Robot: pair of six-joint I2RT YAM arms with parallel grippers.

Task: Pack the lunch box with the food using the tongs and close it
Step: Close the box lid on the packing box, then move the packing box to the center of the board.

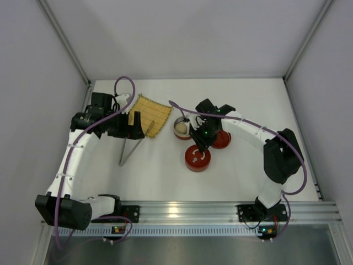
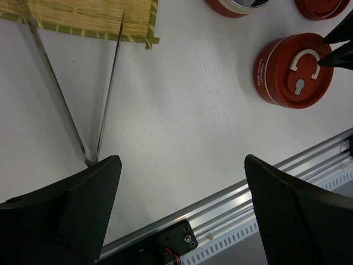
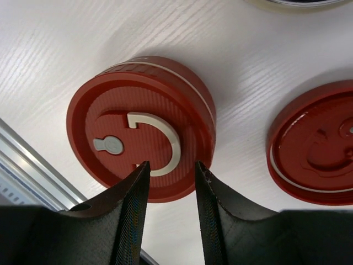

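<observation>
Silver tongs (image 2: 111,83) lie on the counter (image 2: 182,110), tips on the yellow mat (image 2: 83,16), joined end beside our left fingers (image 2: 83,199), which are spread wide and empty. Our right fingers (image 3: 132,210) hang partly parted over the red lid (image 3: 140,127), gripping nothing. We see a white round food piece (image 1: 180,128) in the red bowl (image 1: 179,136) nearby.

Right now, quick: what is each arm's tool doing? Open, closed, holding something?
Left tool: wide open, empty, over the joined end of the tongs.
Right tool: partly open, empty, over the closed red box.
</observation>
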